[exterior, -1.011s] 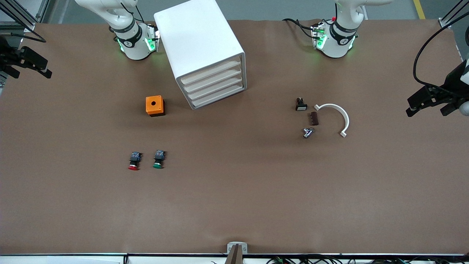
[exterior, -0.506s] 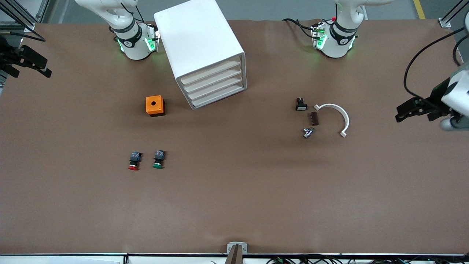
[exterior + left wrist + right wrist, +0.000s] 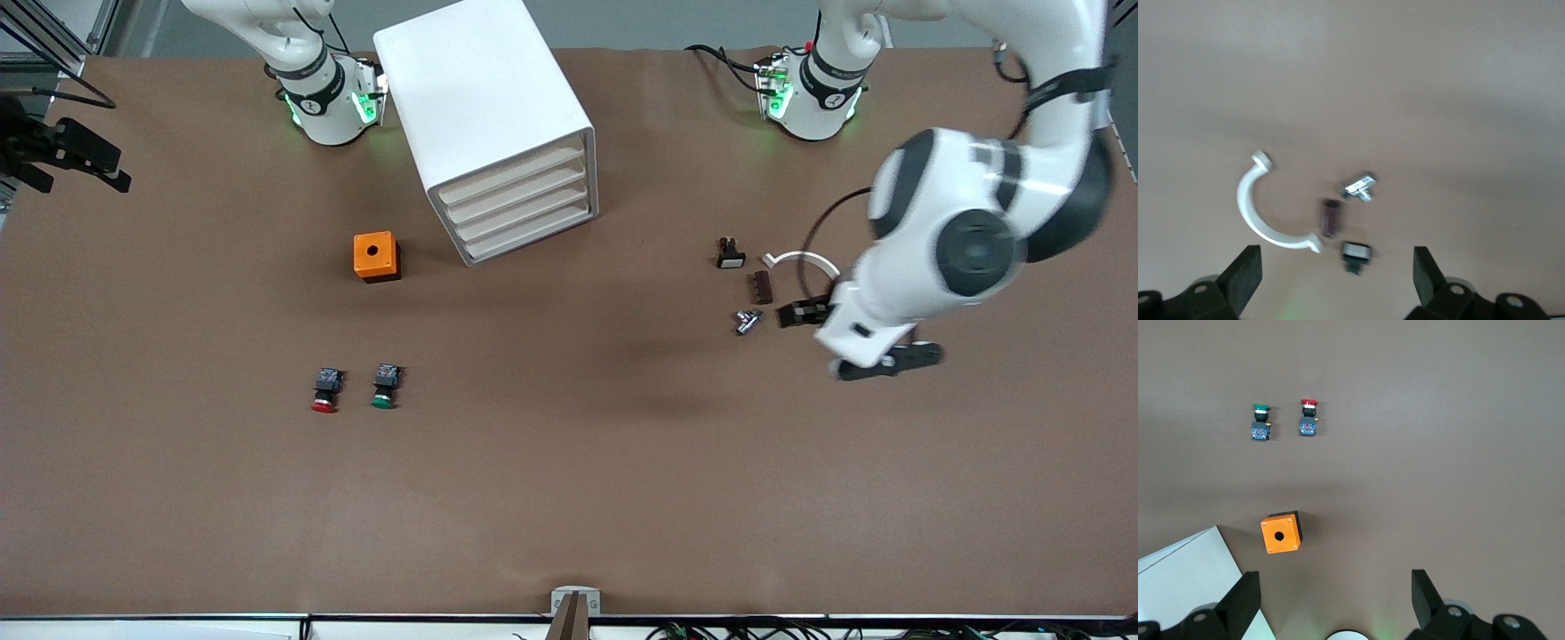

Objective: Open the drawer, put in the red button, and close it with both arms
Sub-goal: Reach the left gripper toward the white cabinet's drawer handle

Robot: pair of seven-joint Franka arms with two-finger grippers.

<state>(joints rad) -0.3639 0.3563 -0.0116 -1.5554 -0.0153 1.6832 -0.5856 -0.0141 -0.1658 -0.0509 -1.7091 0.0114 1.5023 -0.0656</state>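
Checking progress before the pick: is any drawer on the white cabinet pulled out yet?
No. In the front view all the drawer fronts of the white drawer cabinet sit flush, and the red button lies on the table beside the green button.

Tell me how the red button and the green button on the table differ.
The red button has a red cap; the green button has a green one. The red button lies closer to the right arm's end of the table, and the green button sits beside it, toward the middle. Both share a black body with a bluish rear end, lie on their sides with caps pointing toward the front camera, and look the same size.
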